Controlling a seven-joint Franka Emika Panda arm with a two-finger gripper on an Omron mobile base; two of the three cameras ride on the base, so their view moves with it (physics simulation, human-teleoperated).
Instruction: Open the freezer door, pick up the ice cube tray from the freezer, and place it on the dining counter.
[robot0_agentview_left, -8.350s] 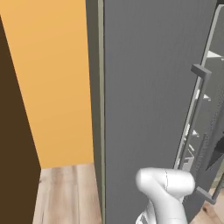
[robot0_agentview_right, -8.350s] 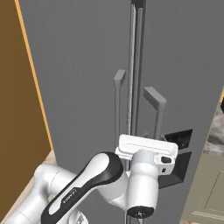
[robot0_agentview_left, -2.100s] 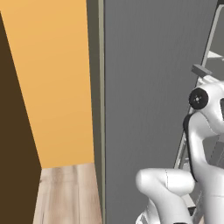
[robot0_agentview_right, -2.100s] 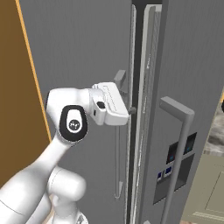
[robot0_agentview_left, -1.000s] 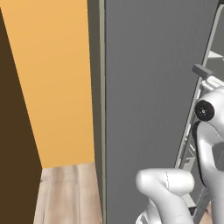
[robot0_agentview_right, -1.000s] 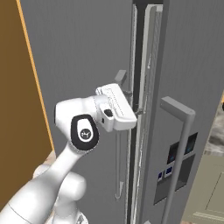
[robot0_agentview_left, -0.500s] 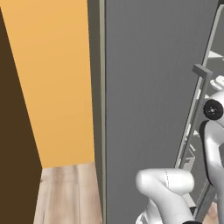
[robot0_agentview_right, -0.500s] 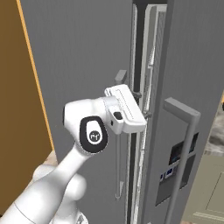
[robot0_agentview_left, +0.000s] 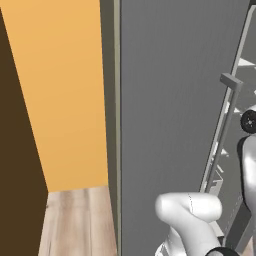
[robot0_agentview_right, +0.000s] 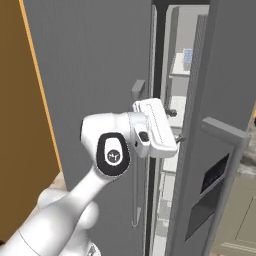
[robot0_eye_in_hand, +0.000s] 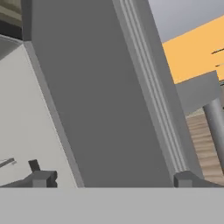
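Now the freezer door (robot0_agentview_right: 95, 85), a tall flat matte grey panel, is standing partly ajar, its squared vertical bar handle (robot0_agentview_right: 136, 150) running down near the free edge. Through the narrow gap, pale shelves of the freezer (robot0_agentview_right: 177, 100) are showing, with the small pale blue ice cube tray (robot0_agentview_right: 188, 55) sitting on an upper shelf. The white gripper (robot0_eye_in_hand: 111, 180) is reaching around the door's ribbed edge, its two dark fingertips (robot0_eye_in_hand: 41, 178) spread wide in the gap beside it, gripping nothing. Smooth orange wall (robot0_agentview_left: 65, 95) is bordering pale wood-plank floor (robot0_agentview_left: 77, 220).
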